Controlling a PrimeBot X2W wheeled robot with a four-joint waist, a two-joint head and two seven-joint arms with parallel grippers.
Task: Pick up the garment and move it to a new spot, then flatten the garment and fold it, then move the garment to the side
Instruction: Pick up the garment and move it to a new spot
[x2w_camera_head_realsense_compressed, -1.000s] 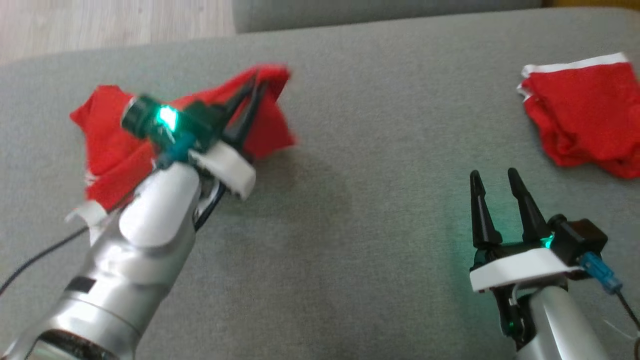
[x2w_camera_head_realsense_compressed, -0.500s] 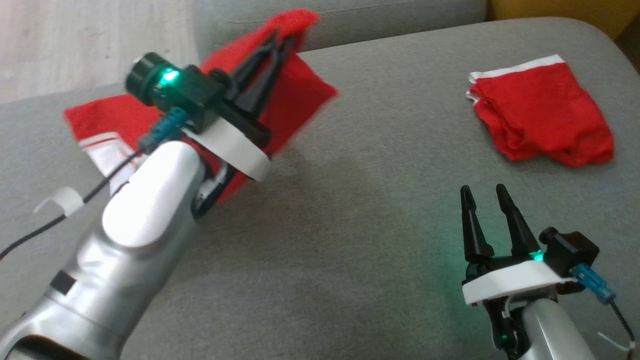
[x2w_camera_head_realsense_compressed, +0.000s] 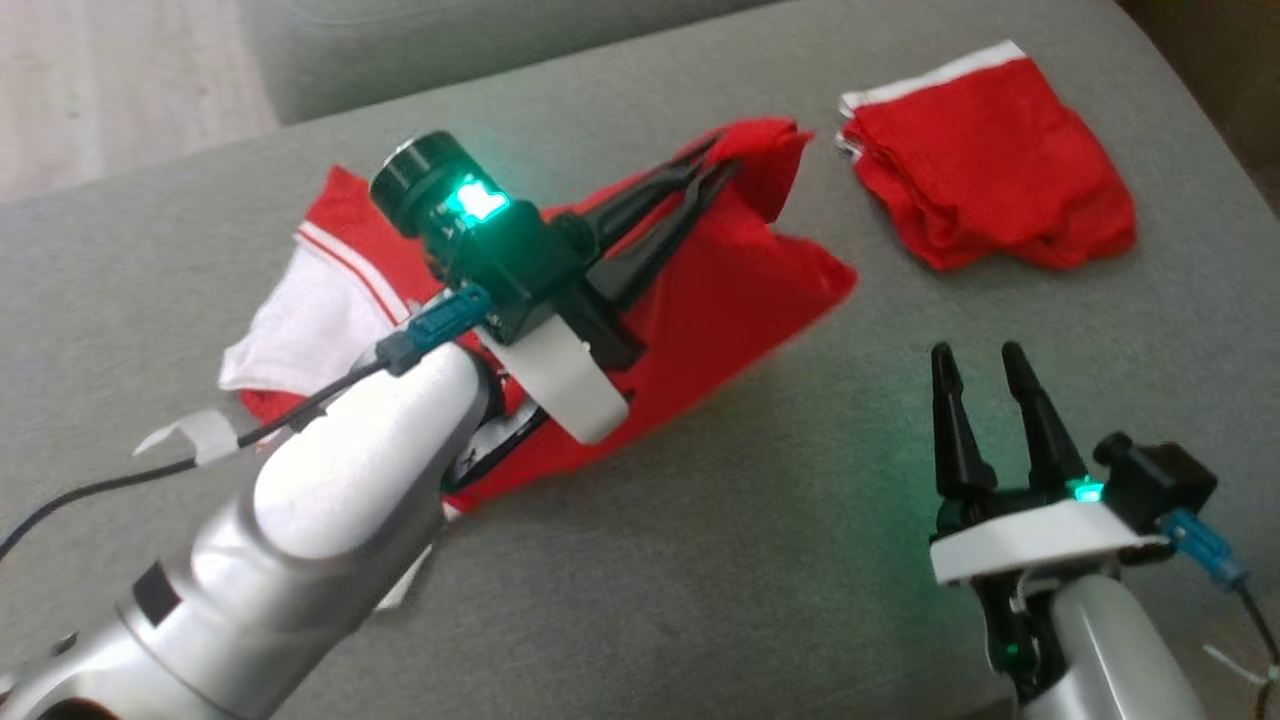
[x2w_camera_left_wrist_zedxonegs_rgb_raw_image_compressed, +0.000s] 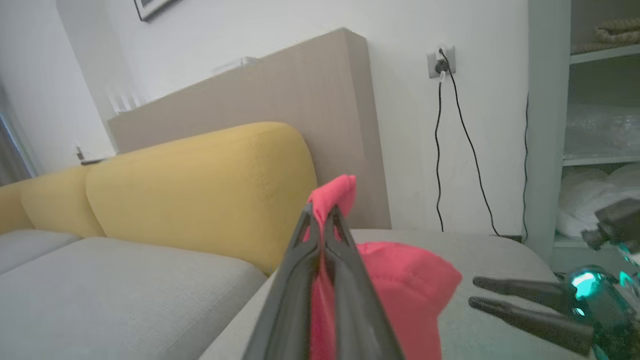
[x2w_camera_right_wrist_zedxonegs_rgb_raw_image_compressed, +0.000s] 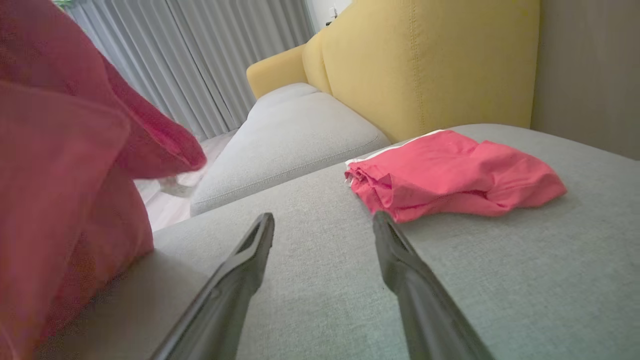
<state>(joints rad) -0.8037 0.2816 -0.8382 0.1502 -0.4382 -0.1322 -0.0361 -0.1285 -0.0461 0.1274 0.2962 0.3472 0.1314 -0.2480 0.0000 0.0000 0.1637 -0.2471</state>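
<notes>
Grey sofa cushion (x2w_camera_head_realsense_compressed: 700, 600) carries a red garment (x2w_camera_head_realsense_compressed: 740, 290), one corner lifted above the cushion's middle, pinched in the clenched left claw (x2w_camera_head_realsense_compressed: 725, 160). Released, the right claw (x2w_camera_head_realsense_compressed: 975, 350) hovers near the right edge; a folded red cloth (x2w_camera_head_realsense_compressed: 990, 170) lies toward the far right corner.

Grey seat (x2w_camera_head_realsense_compressed: 700, 600), yellow backrest (x2w_camera_left_wrist_zedxonegs_rgb_raw_image_compressed: 200, 190)
</notes>
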